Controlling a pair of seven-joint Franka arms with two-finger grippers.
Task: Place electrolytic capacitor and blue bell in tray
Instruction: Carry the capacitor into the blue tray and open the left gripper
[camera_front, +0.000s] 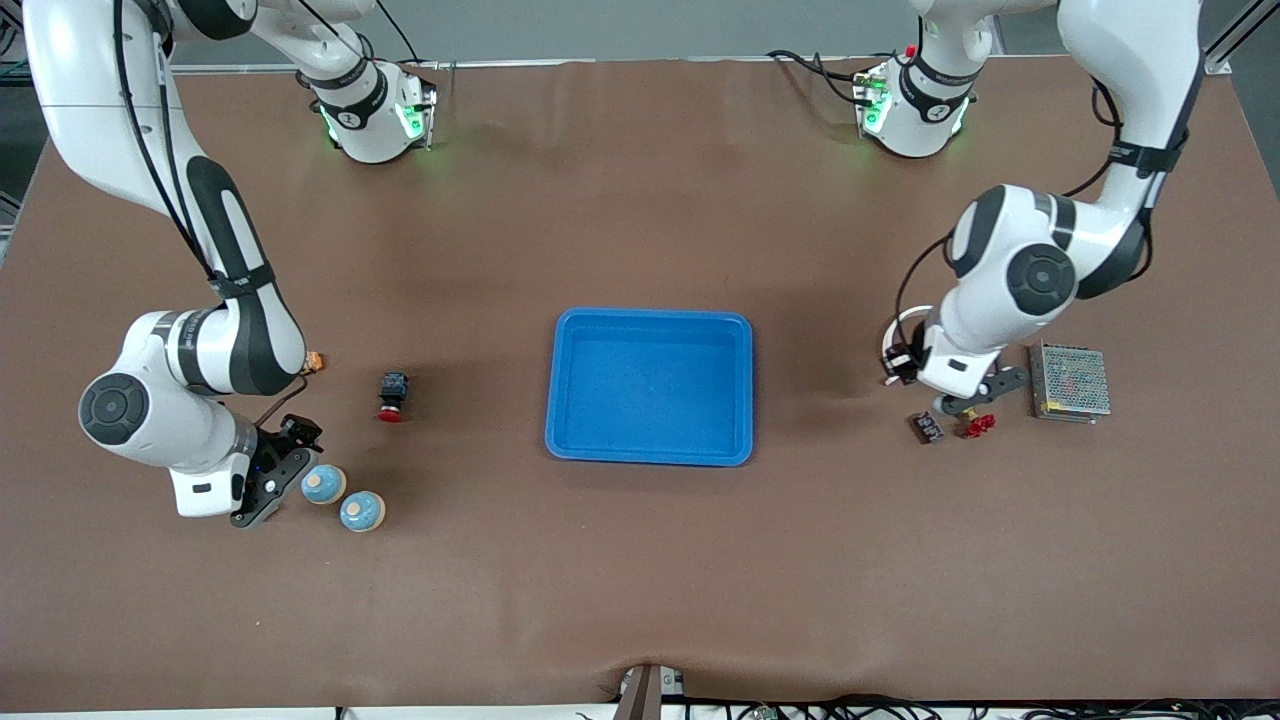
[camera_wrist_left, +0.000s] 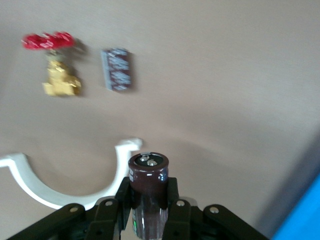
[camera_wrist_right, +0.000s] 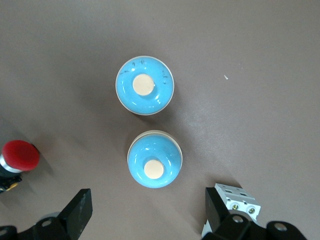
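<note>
My left gripper (camera_wrist_left: 148, 200) is clamped on the capacitor (camera_wrist_left: 148, 176), upright between the fingers, well above the table toward the left arm's end, near a red-handled brass valve (camera_front: 977, 425) and a small dark chip (camera_front: 926, 427). My right gripper (camera_wrist_right: 147, 210) hangs wide open over two blue bells (camera_front: 323, 485) (camera_front: 362, 511) standing side by side near a red push button (camera_front: 392, 396). The blue tray (camera_front: 650, 452) lies mid-table between both arms, nothing in it.

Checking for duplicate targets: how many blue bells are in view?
2. One bell sits beside the right gripper; the other bell lies next to it, nearer the front camera. Both are outside the tray. None seems hidden.
</note>
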